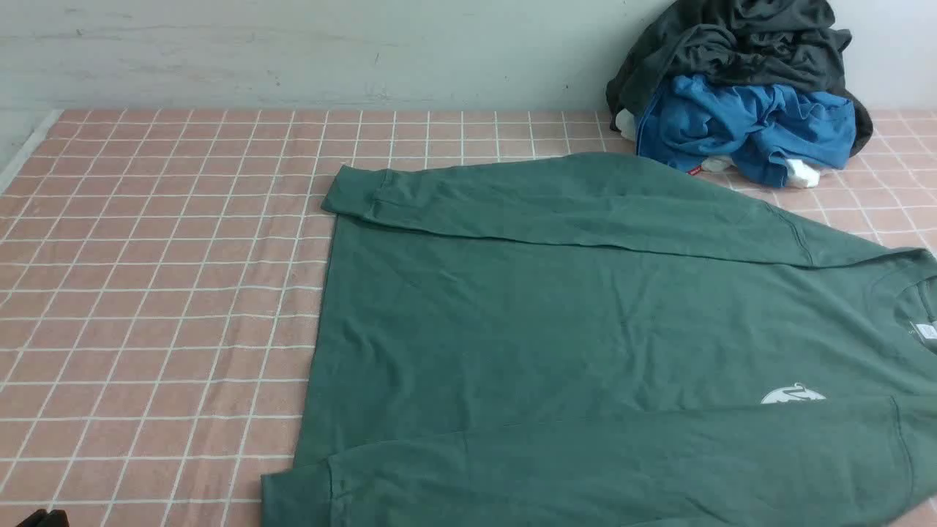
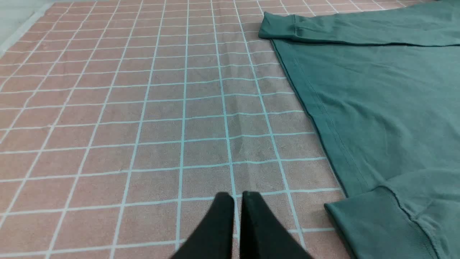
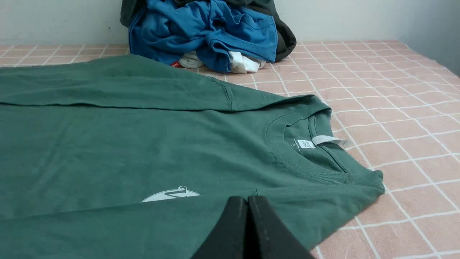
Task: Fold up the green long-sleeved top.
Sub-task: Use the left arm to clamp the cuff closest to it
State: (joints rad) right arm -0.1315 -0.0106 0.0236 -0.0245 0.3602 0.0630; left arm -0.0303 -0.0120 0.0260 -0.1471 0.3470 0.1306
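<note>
The green long-sleeved top [image 1: 571, 315] lies flat on the checked cloth, chest up, with its neck toward the right. Its far sleeve [image 1: 549, 201] and near sleeve [image 1: 622, 468] are both folded across the body. The near sleeve partly covers the white logo [image 1: 793, 396]. In the right wrist view my right gripper [image 3: 248, 198] is shut with nothing in it, over the near sleeve close to the ribbed neck [image 3: 305, 158]. My left gripper [image 2: 238, 196] is shut and empty over bare cloth, left of the top's hem and a ribbed cuff [image 2: 377, 223].
A pile of clothes sits at the back right against the wall: a dark grey-black garment [image 1: 732, 36] on top of a bright blue one [image 1: 754, 124], with white fabric [image 1: 801, 173] under them. The pink checked cloth [image 1: 146, 293] covers the whole visible table.
</note>
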